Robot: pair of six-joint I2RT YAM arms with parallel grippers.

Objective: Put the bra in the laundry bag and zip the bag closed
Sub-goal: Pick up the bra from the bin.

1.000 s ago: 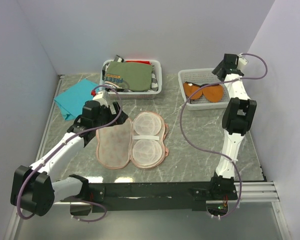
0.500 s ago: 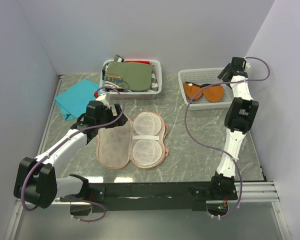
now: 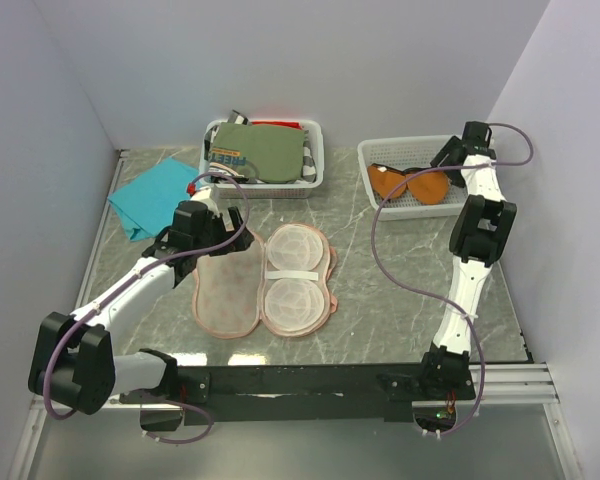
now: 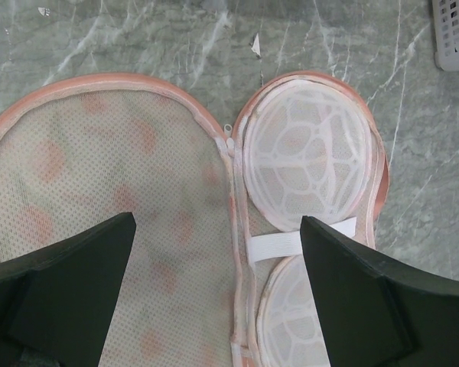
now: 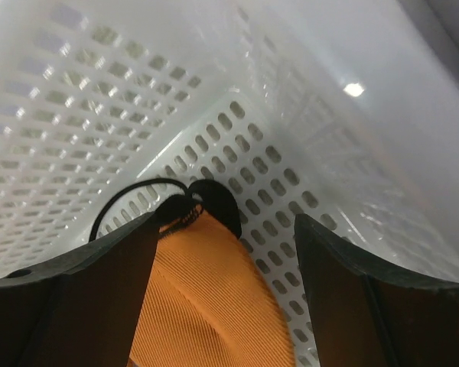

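The rust-orange bra (image 3: 408, 184) lies in the white mesh basket (image 3: 380, 205) at the back right. The right wrist view shows one orange cup (image 5: 206, 298) with its dark strap (image 5: 141, 197) on the basket floor. My right gripper (image 3: 446, 158) is open, low inside the basket, its jaws either side of that cup's end (image 5: 223, 306). The laundry bag (image 3: 263, 279) lies open on the table's middle, printed lid at left (image 4: 107, 191), white cup frames at right (image 4: 310, 160). My left gripper (image 3: 218, 232) is open and empty above the bag's hinge line (image 4: 218, 306).
A second white basket (image 3: 315, 150) at the back middle holds an olive-green folded garment (image 3: 262, 150) and other clothes. A teal cloth (image 3: 150, 196) lies at the back left. Grey walls close in the table at left, back and right.
My right gripper has dropped lower at the basket's far right end over the bra. My left gripper has dropped slightly over the bag.
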